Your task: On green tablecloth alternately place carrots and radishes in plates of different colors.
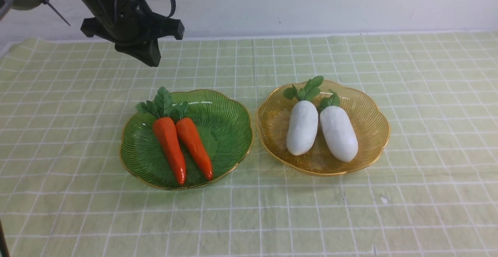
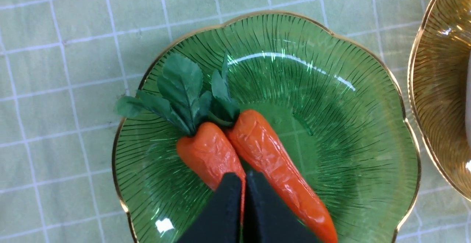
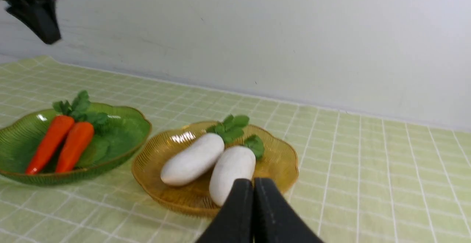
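Carrots [image 1: 182, 144] lie side by side in the green plate [image 1: 229, 132], leaf tops toward the wall, and both radishes [image 1: 321, 130] lie side by side in the yellow plate [image 1: 369, 132] just beside it on the green cloth [image 1: 389, 210] over the tabletop. Judging from that, the sorting looks done, so your step now is a clean retreat, not another pick.

Your left gripper [image 2: 243, 178] hangs above the green plate with its jaws pressed together and nothing between them; in the front view it sits high, toward the far left of the plate. Your right gripper [image 3: 253, 187] is raised and nearer you than the yellow plate, jaws likewise closed and empty.

Lift the left arm straight up before you swing it aside, so the jaws do not brush the leaves or tip the light plate. Draw the right arm back along its own line, away from the yellow rim. Leave both plates where they stand.
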Motion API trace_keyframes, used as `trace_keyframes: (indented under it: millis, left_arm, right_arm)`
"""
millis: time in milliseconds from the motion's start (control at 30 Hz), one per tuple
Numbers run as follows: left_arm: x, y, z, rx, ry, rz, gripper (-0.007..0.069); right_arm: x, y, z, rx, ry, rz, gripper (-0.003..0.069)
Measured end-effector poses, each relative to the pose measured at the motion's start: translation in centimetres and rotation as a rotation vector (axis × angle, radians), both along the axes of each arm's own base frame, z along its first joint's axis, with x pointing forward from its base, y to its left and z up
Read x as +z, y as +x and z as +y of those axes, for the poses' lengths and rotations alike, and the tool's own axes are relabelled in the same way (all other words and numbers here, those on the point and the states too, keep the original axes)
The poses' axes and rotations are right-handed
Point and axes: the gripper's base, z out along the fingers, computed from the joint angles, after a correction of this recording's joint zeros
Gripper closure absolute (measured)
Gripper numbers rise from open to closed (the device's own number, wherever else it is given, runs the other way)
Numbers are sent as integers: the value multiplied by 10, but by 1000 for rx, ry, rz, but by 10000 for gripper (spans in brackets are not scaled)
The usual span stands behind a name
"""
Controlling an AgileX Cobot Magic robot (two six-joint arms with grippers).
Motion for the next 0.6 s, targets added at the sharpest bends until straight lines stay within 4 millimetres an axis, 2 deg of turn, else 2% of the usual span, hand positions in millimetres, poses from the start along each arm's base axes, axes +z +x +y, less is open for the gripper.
trace_keyframes:
  millis: [33, 233, 333, 367, 567, 600]
  left_arm:
    - [0, 0, 0, 0, 4, -1, 632]
    - [2, -1, 2, 6, 24, -7, 632]
    - [9, -4, 3, 6, 24, -22, 632]
    - [16, -8, 4, 7, 26, -40, 632]
    - [50, -28, 9, 10, 21, -121, 632]
    - [62, -36, 10, 11, 16, -149, 632]
  right_arm:
    - [-2, 1, 0, -9, 1, 5, 673]
    - [-53, 12, -2, -126, 9, 167, 673]
    - [-68, 15, -4, -160, 9, 196, 673]
    - [-76, 16, -5, -180, 10, 211, 673]
    - [-75, 18, -7, -224, 25, 160, 673]
    - [-75, 18, -7, -228, 26, 157, 673]
